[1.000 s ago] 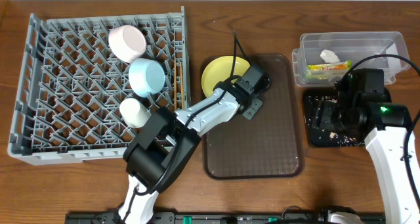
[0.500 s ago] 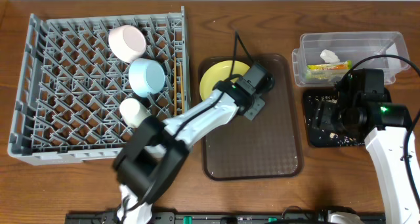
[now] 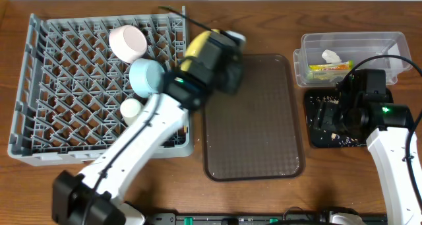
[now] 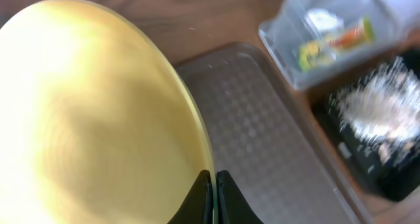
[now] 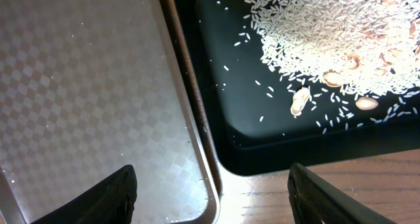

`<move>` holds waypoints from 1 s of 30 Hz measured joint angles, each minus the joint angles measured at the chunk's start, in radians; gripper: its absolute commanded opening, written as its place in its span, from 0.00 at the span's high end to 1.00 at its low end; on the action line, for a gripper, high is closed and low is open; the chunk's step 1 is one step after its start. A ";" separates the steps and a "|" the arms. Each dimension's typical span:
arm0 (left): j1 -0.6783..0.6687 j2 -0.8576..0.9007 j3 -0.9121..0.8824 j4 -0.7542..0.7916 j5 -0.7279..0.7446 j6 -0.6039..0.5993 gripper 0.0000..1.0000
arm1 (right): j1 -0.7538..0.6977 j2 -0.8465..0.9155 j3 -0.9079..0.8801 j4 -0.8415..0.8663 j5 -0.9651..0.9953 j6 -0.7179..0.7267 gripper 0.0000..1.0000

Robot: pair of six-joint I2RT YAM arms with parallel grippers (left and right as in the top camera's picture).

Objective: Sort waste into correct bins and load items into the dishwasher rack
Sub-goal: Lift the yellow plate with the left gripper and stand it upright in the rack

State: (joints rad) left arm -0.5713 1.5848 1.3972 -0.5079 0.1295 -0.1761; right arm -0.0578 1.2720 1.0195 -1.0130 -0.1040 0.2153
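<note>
My left gripper (image 3: 214, 53) is shut on the rim of the pale yellow plate (image 3: 195, 43) and holds it on edge in the air by the right side of the grey dishwasher rack (image 3: 72, 86). The left wrist view shows the plate (image 4: 92, 119) pinched between the fingers (image 4: 214, 184). The pinkish-white bowl (image 3: 128, 41), light blue bowl (image 3: 146, 76) and white cup (image 3: 132, 108) sit in the rack. The chopsticks are hidden by my arm. My right gripper (image 3: 328, 116) is open and empty over the black tray (image 3: 315, 140), which holds rice crumbs (image 5: 328, 27). The clear tub (image 3: 389, 41) holds the tissue (image 3: 330, 55) and wrapper (image 3: 330, 68).
The brown serving tray (image 3: 254, 119) lies between the rack and the bins, with nothing on it. Its right corner (image 5: 98, 86) sits close beside the black tray (image 5: 236, 86) under my right gripper (image 5: 213, 198). Wooden table all around.
My left gripper has lifted the yellow plate off the brown tray and carried it up and left to the rack's right side. The right arm has not moved.
</note>
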 measured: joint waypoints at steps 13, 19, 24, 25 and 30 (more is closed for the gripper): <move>0.481 -0.012 0.000 0.008 0.664 -0.146 0.94 | 0.000 0.000 0.000 0.000 0.000 0.000 0.28; 0.599 -0.008 0.000 0.010 0.885 -0.161 0.94 | 0.000 0.000 0.000 0.000 0.000 0.000 0.28; 0.619 0.007 0.000 0.010 1.002 -0.164 0.94 | 0.000 0.000 0.000 0.000 0.000 0.000 0.28; 0.619 0.012 0.000 0.010 1.018 -0.164 0.94 | 0.000 0.000 0.000 0.000 0.000 0.000 0.28; 0.619 0.039 0.000 0.010 1.046 -0.164 0.94 | 0.000 0.000 0.000 -0.002 0.000 0.000 0.28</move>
State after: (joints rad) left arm 0.0479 1.6238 1.3972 -0.4984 1.1755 -0.3405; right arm -0.0578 1.2720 1.0195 -1.0149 -0.1043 0.2153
